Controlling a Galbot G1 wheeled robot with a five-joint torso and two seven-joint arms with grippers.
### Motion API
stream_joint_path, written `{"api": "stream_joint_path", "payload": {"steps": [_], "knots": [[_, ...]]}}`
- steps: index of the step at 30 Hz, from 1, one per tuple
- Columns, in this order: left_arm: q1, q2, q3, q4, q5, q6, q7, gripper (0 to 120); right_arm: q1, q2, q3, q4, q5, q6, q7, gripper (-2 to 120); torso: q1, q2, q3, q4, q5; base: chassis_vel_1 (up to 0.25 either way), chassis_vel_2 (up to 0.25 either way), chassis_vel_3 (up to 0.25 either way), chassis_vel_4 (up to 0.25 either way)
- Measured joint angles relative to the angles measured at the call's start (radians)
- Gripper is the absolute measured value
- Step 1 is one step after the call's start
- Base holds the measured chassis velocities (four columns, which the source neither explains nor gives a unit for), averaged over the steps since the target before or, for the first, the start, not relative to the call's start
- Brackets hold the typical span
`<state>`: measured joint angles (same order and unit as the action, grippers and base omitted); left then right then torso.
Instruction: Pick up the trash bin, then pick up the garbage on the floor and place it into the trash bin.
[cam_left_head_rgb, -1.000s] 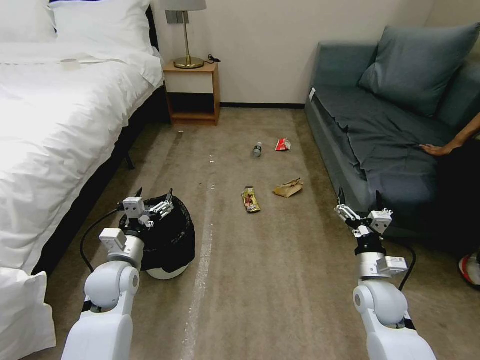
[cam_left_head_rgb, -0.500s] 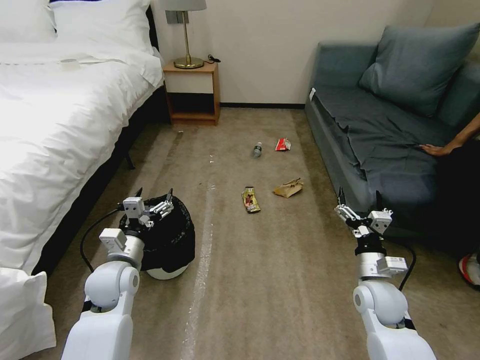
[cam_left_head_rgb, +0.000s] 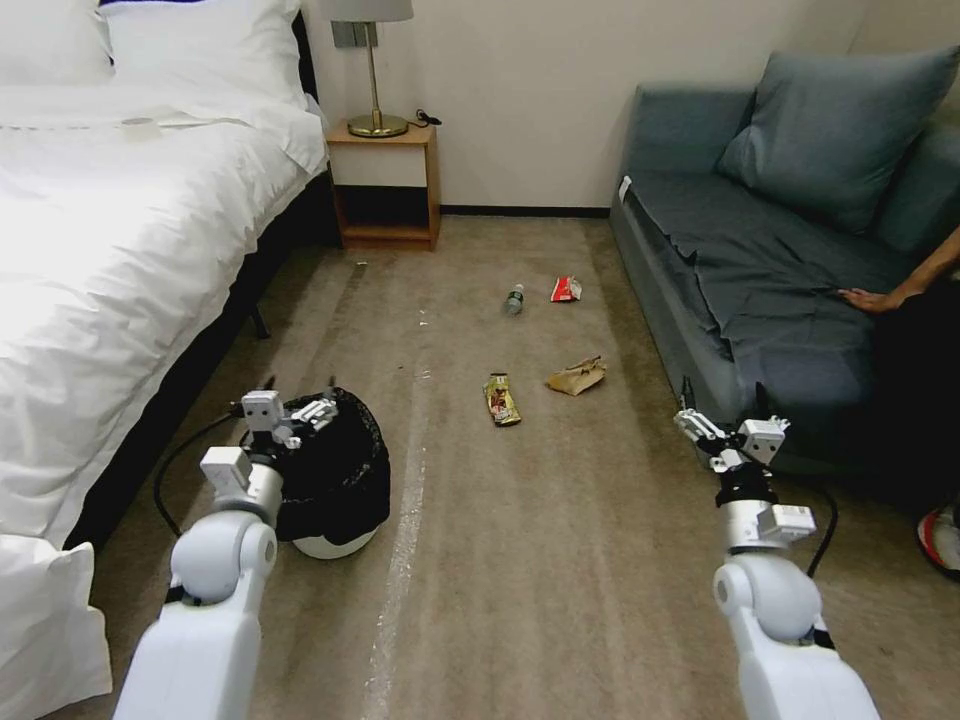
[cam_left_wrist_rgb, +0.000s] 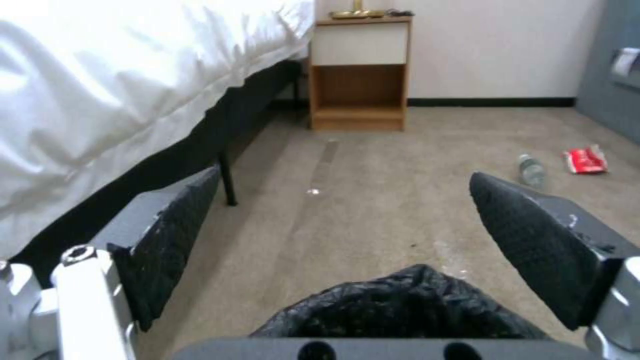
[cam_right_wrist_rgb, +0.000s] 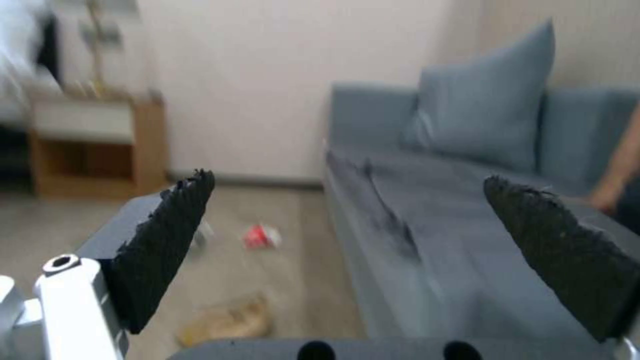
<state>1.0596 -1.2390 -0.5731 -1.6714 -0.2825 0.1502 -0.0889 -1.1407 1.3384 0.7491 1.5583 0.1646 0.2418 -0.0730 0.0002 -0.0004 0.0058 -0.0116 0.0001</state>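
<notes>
Hiding trash bin (cam_left_head_rgb: 340, 480) rim, left gripper (cam_left_head_rgb: 298, 392)

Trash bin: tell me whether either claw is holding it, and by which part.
Nothing is held. The left claw hangs open just above the trash bin, over its black-lined rim, fingers apart with no contact visible. The right claw is open and empty beside the sofa.

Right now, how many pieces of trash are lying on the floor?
4: a clear bottle and a red-and-white packet farthest away, then a gold-brown wrapper and a crumpled brown paper bag closer, near the sofa. More could hide under the bed.
</notes>
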Motion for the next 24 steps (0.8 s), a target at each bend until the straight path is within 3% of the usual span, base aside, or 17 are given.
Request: {"api": "stream_joint_path", "payload": {"steps": [2,3,4,5,7,9,14,20,24], "knots": [[0.016,0.017,0.050,-0.080,-0.079,0.038,-0.021,100,0.036,-0.003,0.033,-0.060,-0.026,-0.020,-0.028,100,0.000,0.000,0.000,-0.0002,-0.0013,0.000,0.000,0.000,0.000],[0.016,0.017,0.050,-0.080,-0.079,0.038,-0.021,100,0.036,-0.003,0.033,-0.060,-0.026,-0.020,-0.028,100,0.000,0.000,0.000,-0.0002,-0.0013,0.000,0.000,0.000,0.000],[0.019,0.024,0.070,-0.139,-0.125,0.063,-0.027,100,0.043,-0.004,0.039,-0.071,-0.031,-0.024,-0.033,100,0.000,0.000,0.000,-0.0007,0.0011,0.000,0.000,0.000,0.000],[0.019,0.024,0.070,-0.139,-0.125,0.063,-0.027,100,0.043,-0.004,0.039,-0.071,-0.031,-0.024,-0.033,100,0.000,0.000,0.000,-0.0007,0.0011,0.000,0.000,0.000,0.000],[0.036,0.028,0.080,-0.213,-0.151,0.103,-0.011,100,0.044,-0.004,0.041,-0.074,-0.033,-0.026,-0.035,100,0.000,0.000,0.000,-0.0007,-0.0010,0.000,0.000,0.000,0.000],[0.043,0.033,0.079,-0.232,-0.151,0.113,0.004,100,0.044,-0.004,0.041,-0.074,-0.033,-0.026,-0.035,100,0.000,0.000,0.000,-0.0006,-0.0001,0.000,0.000,0.000,0.000],[0.075,0.052,0.049,-0.264,-0.122,0.120,0.054,99,0.037,-0.010,0.031,-0.059,-0.009,-0.045,-0.057,100,0.000,0.000,0.000,-0.0005,-0.0002,0.000,0.000,0.000,0.000],[0.139,0.064,-0.017,-0.286,-0.098,0.107,0.102,97,-0.035,-0.052,-0.073,0.114,0.179,-0.157,-0.206,100,0.000,0.000,0.000,0.0001,-0.0006,0.000,0.000,0.000,0.000],[0.150,0.062,-0.050,-0.281,-0.081,0.091,0.131,97,-0.042,-0.055,-0.081,0.127,0.196,-0.166,-0.217,100,0.000,0.000,0.000,-0.0006,-0.0003,0.000,0.000,0.000,0.000]]}}
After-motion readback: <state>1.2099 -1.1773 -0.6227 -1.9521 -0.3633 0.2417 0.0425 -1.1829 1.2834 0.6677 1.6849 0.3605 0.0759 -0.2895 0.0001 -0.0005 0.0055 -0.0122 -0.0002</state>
